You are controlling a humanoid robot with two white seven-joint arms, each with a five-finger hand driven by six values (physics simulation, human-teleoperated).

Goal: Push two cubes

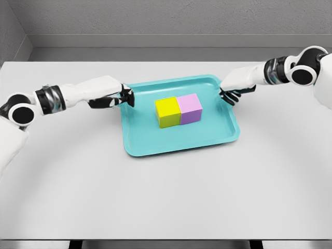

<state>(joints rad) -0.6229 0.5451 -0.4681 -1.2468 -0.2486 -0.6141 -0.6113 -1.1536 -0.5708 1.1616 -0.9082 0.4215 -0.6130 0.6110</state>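
Here two touching cubes (pixel 179 111) sit on one tray (pixel 155 145), two hands (pixel 111 96) loosely open.

One camera only, mounted on the robot's head, looking forward and steeply down over the table (pixel 166 202) from fairly near. The far wall (pixel 171 18) lies at twelve o'clock; the arms enter at nine and three (no second view shares the scene).
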